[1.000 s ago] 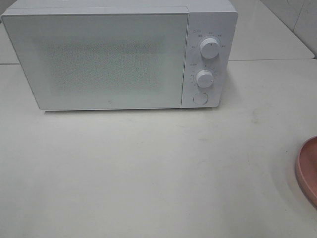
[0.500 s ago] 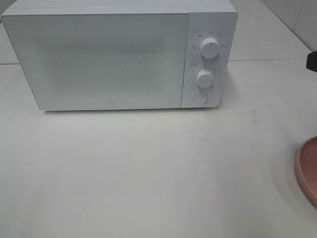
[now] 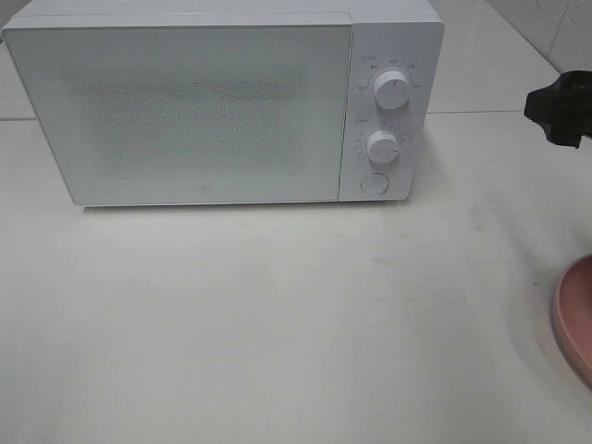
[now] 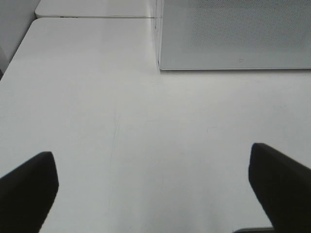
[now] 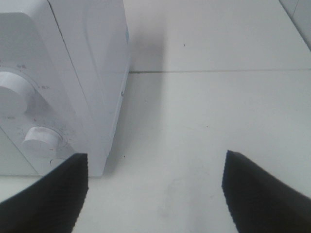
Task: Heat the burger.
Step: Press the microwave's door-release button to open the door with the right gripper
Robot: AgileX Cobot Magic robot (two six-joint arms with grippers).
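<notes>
The burger is out of view in every frame. The white microwave (image 3: pixel 222 106) stands at the back of the table with its door shut; two dials (image 3: pixel 392 91) and a round button (image 3: pixel 374 183) are on its right panel. My right gripper (image 5: pixel 155 160) is open and empty, off the microwave's right side (image 5: pixel 92 73); its black tip (image 3: pixel 558 111) shows at the right edge of the exterior high view. My left gripper (image 4: pixel 150 160) is open and empty over bare table, in front of the microwave's left corner (image 4: pixel 160 65).
The rim of a shallow pink plate (image 3: pixel 575 319) shows at the right edge; what lies on it is cut off. The white table (image 3: pixel 277 314) spreads in front of the microwave. A seam in the table (image 5: pixel 218 72) runs behind it.
My right gripper has come into the exterior high view from the right edge and moved leftward toward the microwave. The plate and the microwave have not moved.
</notes>
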